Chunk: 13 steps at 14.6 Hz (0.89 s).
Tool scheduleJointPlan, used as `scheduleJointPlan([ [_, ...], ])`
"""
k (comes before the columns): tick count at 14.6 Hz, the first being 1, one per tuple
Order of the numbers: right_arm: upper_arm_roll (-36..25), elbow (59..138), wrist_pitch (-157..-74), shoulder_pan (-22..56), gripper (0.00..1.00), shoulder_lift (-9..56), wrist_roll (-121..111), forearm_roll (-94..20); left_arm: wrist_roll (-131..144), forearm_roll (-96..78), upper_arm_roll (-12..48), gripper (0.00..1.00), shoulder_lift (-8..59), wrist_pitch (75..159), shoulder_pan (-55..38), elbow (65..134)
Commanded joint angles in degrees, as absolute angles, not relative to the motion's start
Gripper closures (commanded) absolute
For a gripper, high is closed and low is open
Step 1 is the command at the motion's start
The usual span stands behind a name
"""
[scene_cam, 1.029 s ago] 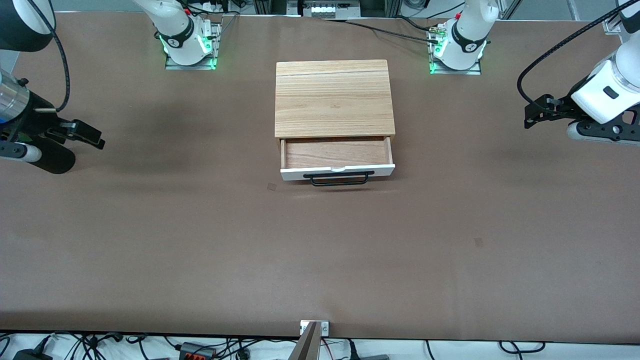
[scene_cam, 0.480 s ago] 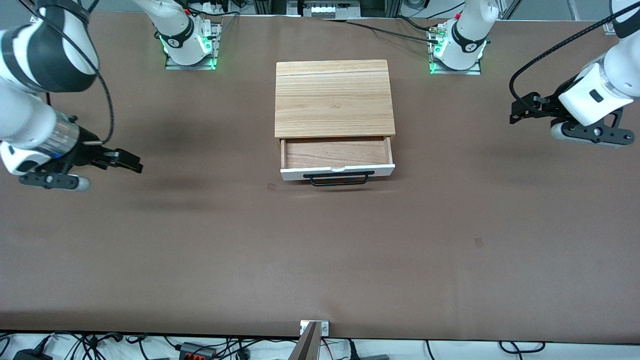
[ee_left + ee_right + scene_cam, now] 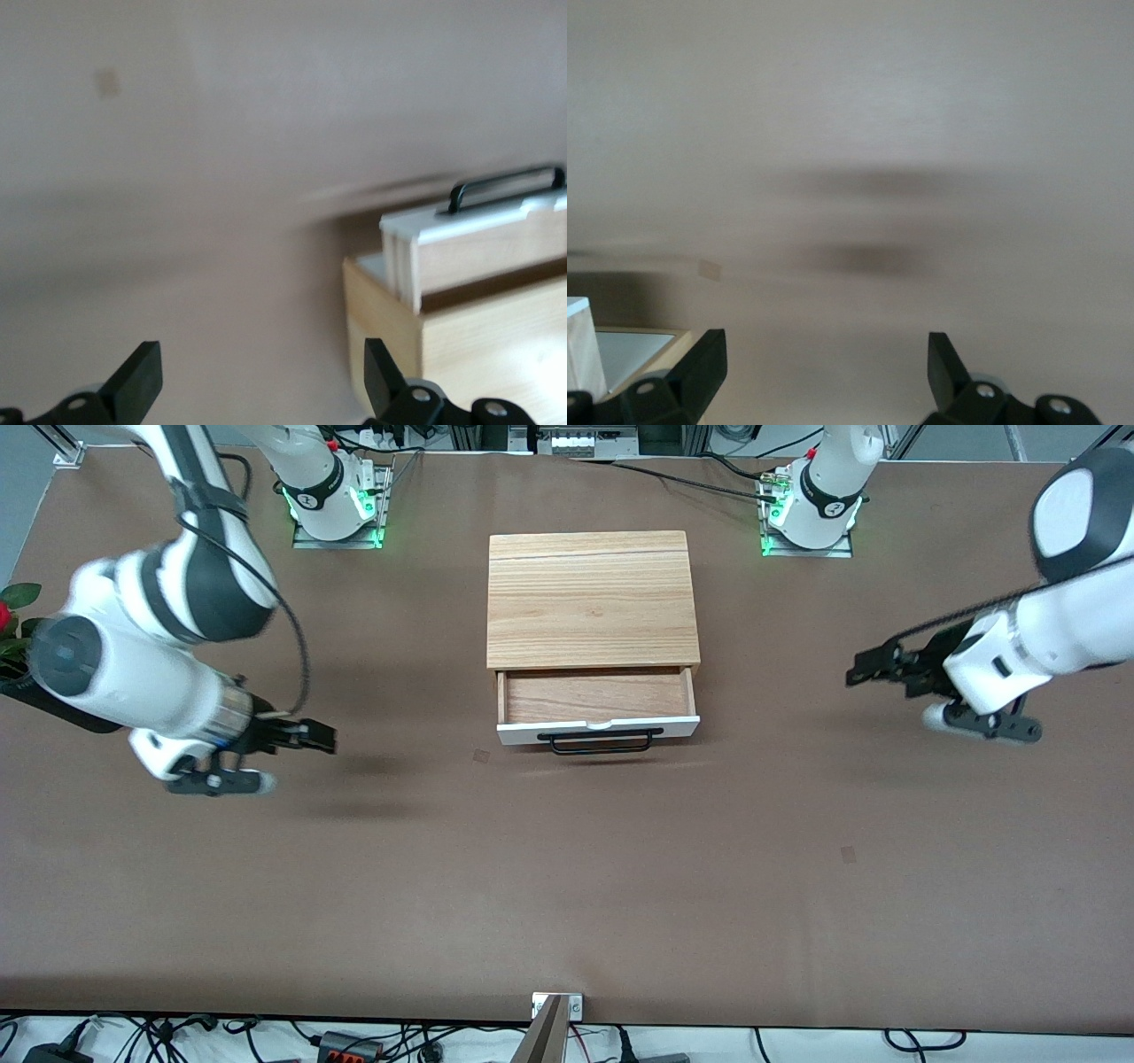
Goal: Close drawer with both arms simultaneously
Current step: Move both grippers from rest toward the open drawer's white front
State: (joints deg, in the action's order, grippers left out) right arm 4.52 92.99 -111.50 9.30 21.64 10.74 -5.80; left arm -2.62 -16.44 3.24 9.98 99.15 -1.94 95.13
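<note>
A robotics lab or test room. Two white robot arms are bolted to metal base plates lit with green lights on a wide table under a plain brown cover. Loose cables and power plugs trail along its edge, and aluminium framing stands by the bases.

white arms — grey bands, black cables

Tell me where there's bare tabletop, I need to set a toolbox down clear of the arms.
The wide brown stretch nearer the front camera than the drawer is bare. Busier: the strips at either end of the cabinet, where the open right gripper and open left gripper hover level with the drawer.
</note>
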Motion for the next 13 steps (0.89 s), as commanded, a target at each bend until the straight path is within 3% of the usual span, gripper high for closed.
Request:
scheduleJointPlan([
  [1, 4.48, 87.37, -111.01, 12.65, 0.00, 26.18, 16.42, -5.89, -3.08, -19.07, 6.23, 0.00, 14.66, 106.93, -1.76, 93.34],
  [9, 4.66, 86.66, -111.18, 19.77, 0.00, 29.08, 18.28, -11.32, -3.08, -27.66, 15.64, 0.00, 26.44, 131.64, -1.50, 94.39],
  [13, 4.66, 83.07, -115.12, 20.92, 0.00, 34.00, 19.24, -13.71, -3.16, -32.69, 19.15, 0.00, 28.04, 131.75, -1.41, 96.75],
])
